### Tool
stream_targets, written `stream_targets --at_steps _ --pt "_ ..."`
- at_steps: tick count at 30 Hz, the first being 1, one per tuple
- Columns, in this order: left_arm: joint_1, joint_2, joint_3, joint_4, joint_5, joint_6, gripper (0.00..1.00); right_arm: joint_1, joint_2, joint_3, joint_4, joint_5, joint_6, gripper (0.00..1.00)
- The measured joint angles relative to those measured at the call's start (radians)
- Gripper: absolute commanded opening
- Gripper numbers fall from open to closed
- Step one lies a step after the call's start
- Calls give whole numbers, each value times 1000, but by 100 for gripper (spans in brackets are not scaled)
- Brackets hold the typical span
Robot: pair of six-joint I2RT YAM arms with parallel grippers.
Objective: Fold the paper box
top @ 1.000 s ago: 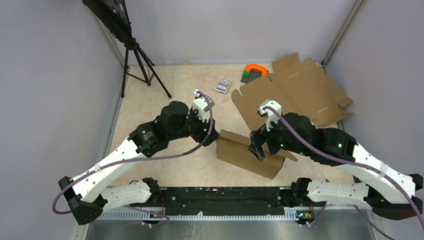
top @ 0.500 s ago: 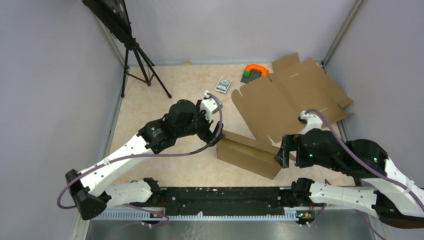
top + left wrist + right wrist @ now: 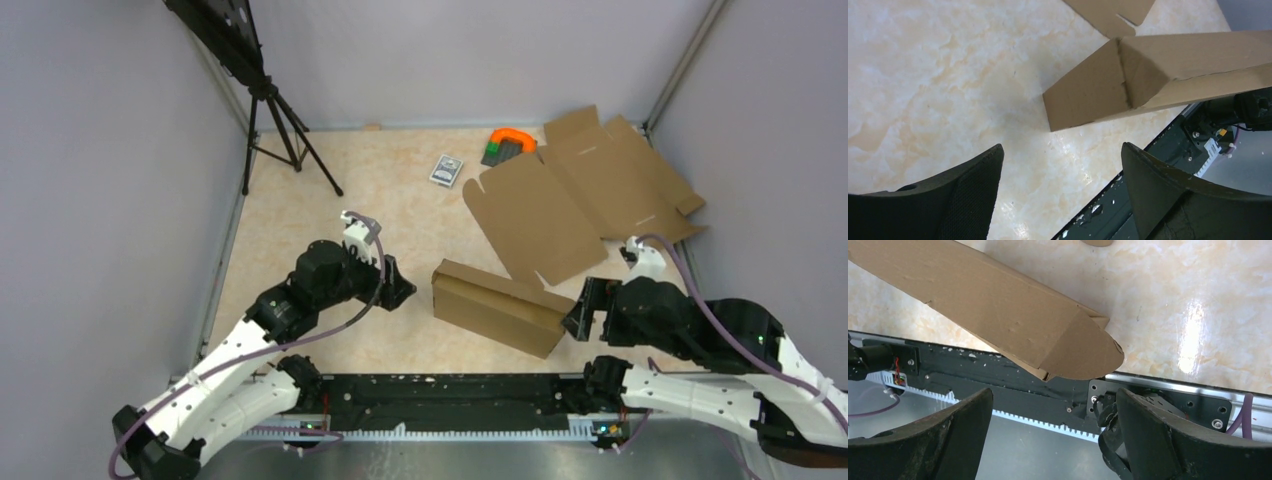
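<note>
Marbled beige tabletop, enclosed by grey walls, with the arm bases along the bottom edge of the top view.

Paper box: lies low and centre in the top view, folded into a narrow, long form with its lid still open. Its long axis runs from centre-left down toward lower right. A flat cardboard blank lies spread in the upper right. Its lower corner comes close to the box; overlap cannot be confirmed.

Left gripper: left of the box's left end, near but apart, with bare tabletop between. Fingers are spread wide and hold nothing. In the left wrist view the box sits upper right, ahead of the fingers and offset to the right.

Right gripper: just beside the box's lower-right end; contact cannot be confirmed from above. Fingers are spread wide and hold nothing. In the right wrist view the box slants from upper left to centre and ends in a rounded flap that stands slightly proud, ahead of the fingers and not between them.

Assessment: the grippers flank the box end to end along its long axis, and the right arm is the nearer. The fold looks largely formed. The proud flap at the right-hand end is a likely remaining item besides the open lid, and it faces the right gripper.
</note>
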State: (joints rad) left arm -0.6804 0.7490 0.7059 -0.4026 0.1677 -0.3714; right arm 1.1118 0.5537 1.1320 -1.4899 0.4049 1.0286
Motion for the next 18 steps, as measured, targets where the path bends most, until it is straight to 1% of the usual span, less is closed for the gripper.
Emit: stream_targets --at_steps 4,5,6,7,8,10,13,15,18 --pt "33 -9 -80 28 31 -68 86 0 2 -22 17 1 -29 87" --pt "40 -9 -98 44 37 -85 86 0 2 -46 31 -5 -34 85" --pt "45 -9 -115 63 41 -104 85 0 2 -67 43 -10 -34 78" --pt "50 -9 -129 80 45 -118 85 0 -5 -90 63 -19 -35 75" --pt "56 -6 -146 104 48 -135 85 0 -23 -115 89 -29 -37 75" --pt "69 4 -168 139 49 -164 85 0 -71 -159 135 -45 -38 75" --pt "84 38 -180 194 53 -196 85 0 -173 -219 182 -68 -38 79" --pt "90 68 -180 231 57 -208 85 0 -193 -256 212 -77 -41 82" --pt "94 107 -180 279 62 -219 85 0 -180 -318 268 -83 -56 83"
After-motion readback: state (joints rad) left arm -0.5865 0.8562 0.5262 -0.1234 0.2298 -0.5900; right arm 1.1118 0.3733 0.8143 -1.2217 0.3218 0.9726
